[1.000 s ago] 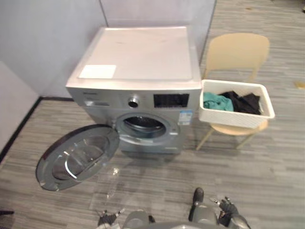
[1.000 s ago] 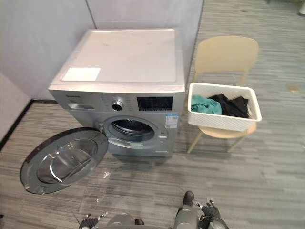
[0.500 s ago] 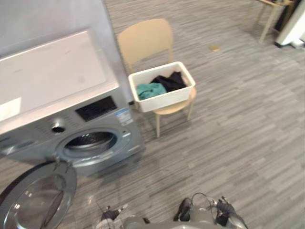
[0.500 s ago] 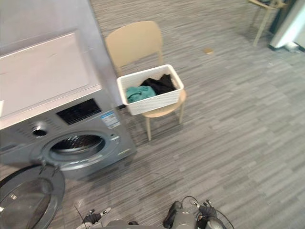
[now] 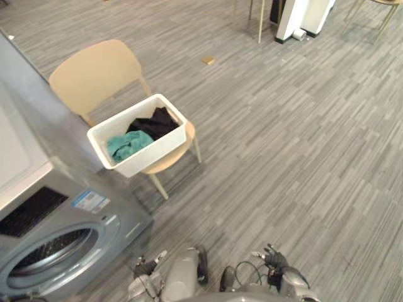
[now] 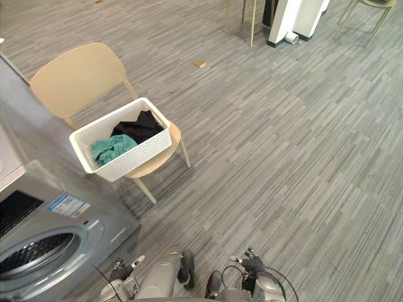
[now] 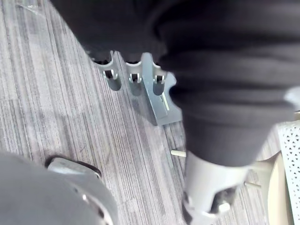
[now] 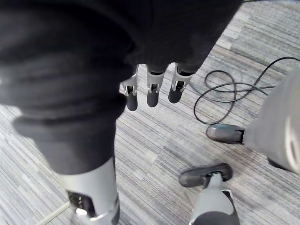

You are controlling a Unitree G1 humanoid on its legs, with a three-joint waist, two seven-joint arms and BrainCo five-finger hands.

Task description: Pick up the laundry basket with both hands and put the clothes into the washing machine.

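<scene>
Grey plank floor (image 5: 302, 138) spreads round a chair (image 5: 94, 69) beside the washer (image 5: 94, 233). The basket (image 5: 157, 148) sits on the seat with clothes (image 5: 129, 143) inside. Left hand (image 7: 135, 80) and right hand (image 8: 151, 91) hang low, fingers loose and empty, well apart from it. An uneven two-handed grab could tip it off the seat.

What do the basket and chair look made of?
Basket: white and matte, probably moulded plastic. Its wall shows a fine perforated weave pattern.
Chair: pale tan with a smooth satin finish, back and seat in curved shells. It could be moulded plastic or bent plywood; no grain is visible, so this stays open.
</scene>
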